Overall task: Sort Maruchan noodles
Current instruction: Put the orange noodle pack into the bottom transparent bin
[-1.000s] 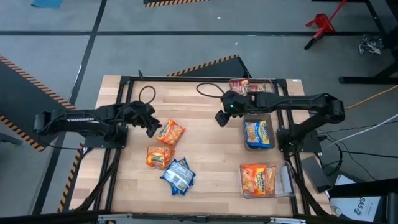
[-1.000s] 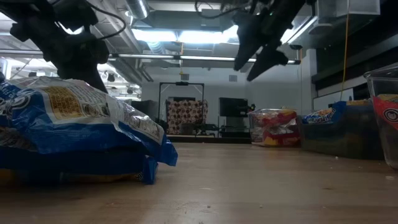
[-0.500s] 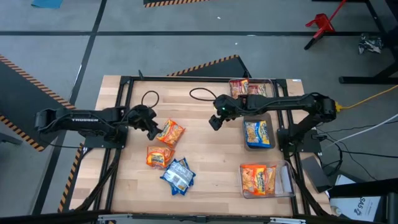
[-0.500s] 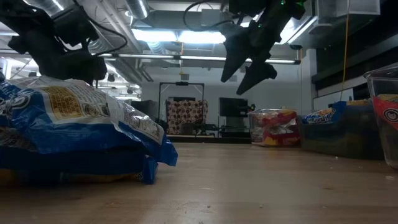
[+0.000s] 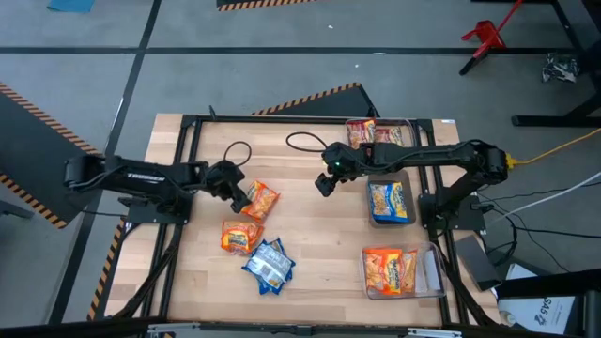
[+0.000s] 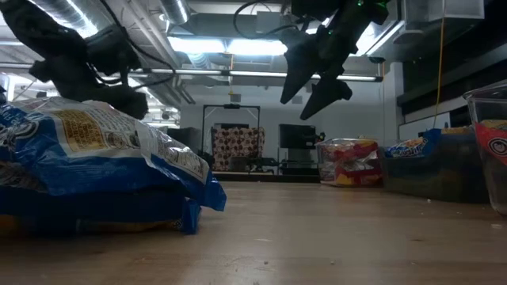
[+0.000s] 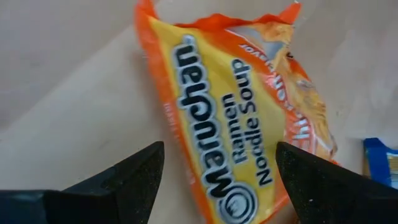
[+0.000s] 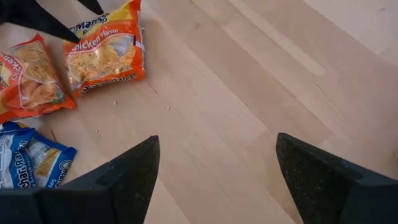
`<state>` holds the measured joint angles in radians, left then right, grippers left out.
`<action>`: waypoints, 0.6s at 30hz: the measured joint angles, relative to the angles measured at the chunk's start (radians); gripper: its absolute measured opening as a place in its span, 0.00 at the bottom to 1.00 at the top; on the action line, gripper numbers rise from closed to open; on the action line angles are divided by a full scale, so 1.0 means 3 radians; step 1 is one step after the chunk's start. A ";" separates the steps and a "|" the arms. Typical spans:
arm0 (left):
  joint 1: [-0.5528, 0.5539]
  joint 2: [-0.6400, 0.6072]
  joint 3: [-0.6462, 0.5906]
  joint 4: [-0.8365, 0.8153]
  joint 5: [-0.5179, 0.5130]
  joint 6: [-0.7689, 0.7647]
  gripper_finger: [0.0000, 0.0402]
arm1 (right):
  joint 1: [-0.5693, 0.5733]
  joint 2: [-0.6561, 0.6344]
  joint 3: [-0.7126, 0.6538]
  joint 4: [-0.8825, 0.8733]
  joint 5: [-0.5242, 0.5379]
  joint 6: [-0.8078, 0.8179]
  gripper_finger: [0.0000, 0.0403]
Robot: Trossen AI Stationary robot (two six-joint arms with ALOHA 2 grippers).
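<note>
One orange Maruchan packet (image 5: 260, 200) lies flat on the table, filling the left wrist view (image 7: 236, 118). My left gripper (image 5: 239, 198) hovers open just at its left edge, a finger on either side (image 7: 217, 186), touching nothing. A second orange packet (image 5: 241, 237) and blue-and-yellow packets (image 5: 269, 265) lie nearer the table's near edge. My right gripper (image 5: 323, 185) is open and empty above bare wood mid-table (image 8: 214, 180). The low view shows it high in the air (image 6: 309, 83).
Three bins stand along the table's right side: the far one (image 5: 377, 131) holds dark red packets, the middle one (image 5: 388, 203) blue-and-yellow, the near one (image 5: 391, 270) orange. Black cables (image 5: 305, 141) loop in the air over the far part of the table. Bare wood lies between the packets and the bins.
My left gripper has moved down, closing in on the orange packet, still open. My right gripper moved a little toward the table's left and down, then kept still. No packet has moved.
</note>
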<state>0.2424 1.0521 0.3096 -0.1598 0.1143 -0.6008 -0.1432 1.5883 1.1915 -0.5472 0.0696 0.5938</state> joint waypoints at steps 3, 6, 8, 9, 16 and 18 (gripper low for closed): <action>0.0000 0.0227 0.0000 0.0278 0.0178 -0.0082 0.75 | 0.0000 0.0001 0.0000 0.0000 0.0002 0.0000 0.75; 0.0001 0.0472 0.0005 0.0455 0.0247 -0.0200 0.75 | 0.0000 0.0001 0.0000 0.0000 0.0003 -0.0001 0.75; 0.0003 0.0626 0.0012 0.0566 0.0286 -0.0240 0.75 | 0.0000 0.0001 0.0000 0.0003 0.0003 -0.0003 0.75; 0.0003 0.0687 0.0019 0.0627 0.0311 -0.0257 0.75 | 0.0000 0.0001 0.0000 0.0005 0.0003 -0.0019 0.75; 0.0005 0.0816 0.0000 0.1098 0.0478 -0.0448 0.65 | -0.0005 0.0005 -0.0339 0.0878 -0.0125 -0.0336 0.75; -0.0001 0.0819 -0.0005 0.1137 0.0571 -0.0506 0.59 | -0.0005 0.0005 -0.0458 0.1203 -0.0126 -0.0341 0.75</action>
<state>0.2420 1.2978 0.3080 0.1814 0.2855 -0.7527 -0.1448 1.5898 1.0541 -0.1862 0.0319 0.4915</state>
